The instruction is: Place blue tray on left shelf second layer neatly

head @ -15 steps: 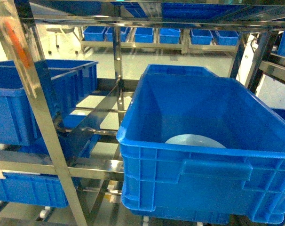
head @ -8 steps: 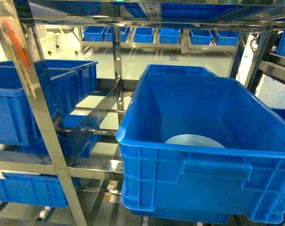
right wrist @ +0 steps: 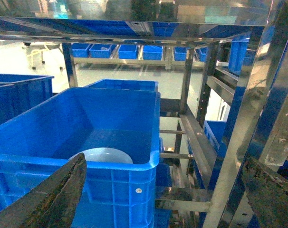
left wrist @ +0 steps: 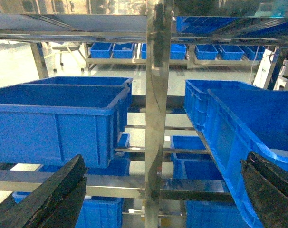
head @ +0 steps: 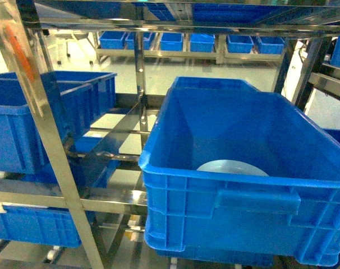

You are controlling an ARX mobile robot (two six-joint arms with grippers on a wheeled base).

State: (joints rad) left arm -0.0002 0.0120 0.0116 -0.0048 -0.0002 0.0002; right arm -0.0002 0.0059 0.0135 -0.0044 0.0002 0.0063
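**Blue tray sits at the shelf front, both grippers spread wide**

Lower right of the head view, the blue tray point(head: 243, 185) fills the near frame, its front wall and moulded handle closest to the camera. Compared with the pictures from a second and half a second ago, almost nothing has shifted: the tray's outline and the shelf posts keep their places, which suggests a pause rather than a push or a carry. Whether this bay counts as the left shelf's second layer cannot be settled from these views, so the scene fits either a tray waiting to be moved or one already set down.

Along the bottom corners of the left wrist view, the left gripper point(left wrist: 165, 199) shows dark fingers point(left wrist: 58, 194) far apart, clamped on nothing. The right gripper point(right wrist: 165, 194) stands the same way, fingers spread, the tray's rim between them but not touching.

Inside the tray lies a pale round disc point(head: 233, 167) on the floor. The tray looks deep, smooth-walled, bright blue, with ribbed sides and a thick rim.

Left of centre stands a steel post point(head: 46, 145), with another blue bin point(head: 41, 117) on the neighbouring shelf. Far back, a row of small blue bins point(head: 175, 40) lines a distant rack.
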